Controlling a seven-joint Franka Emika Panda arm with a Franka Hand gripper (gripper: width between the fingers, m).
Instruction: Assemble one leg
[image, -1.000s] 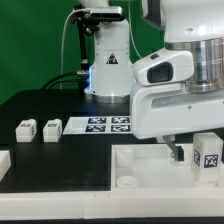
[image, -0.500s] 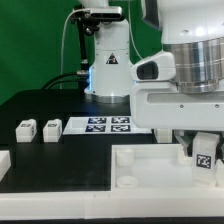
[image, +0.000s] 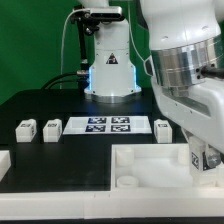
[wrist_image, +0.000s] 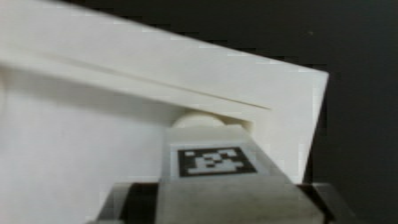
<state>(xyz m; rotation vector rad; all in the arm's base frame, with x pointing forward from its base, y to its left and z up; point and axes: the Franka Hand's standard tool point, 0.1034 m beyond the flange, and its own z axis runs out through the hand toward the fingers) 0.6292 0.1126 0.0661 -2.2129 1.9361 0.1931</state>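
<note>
My gripper (image: 206, 156) is shut on a leg (image: 212, 158), a small white block with a black-and-white tag, at the exterior view's right edge. It holds the leg over the large white tray (image: 140, 160), at the tray's right corner. In the wrist view the leg (wrist_image: 217, 160) sits between my two dark fingers (wrist_image: 139, 200), and my gripper (wrist_image: 222, 198) points it at a round corner socket (wrist_image: 201, 121) of the tray (wrist_image: 107, 90). I cannot tell whether the leg's end touches the socket.
Two loose legs (image: 24, 128) (image: 50, 128) lie on the black table at the exterior view's left. A third leg (image: 163, 128) lies beside the marker board (image: 110, 125). A white part (image: 3, 160) sits at the left edge. A second white robot arm (image: 108, 60) rises behind.
The arm's wrist has turned and tilted over the tray's right corner, with the leg now gripped. The third leg beside the marker board, covered before, is now in sight.
</note>
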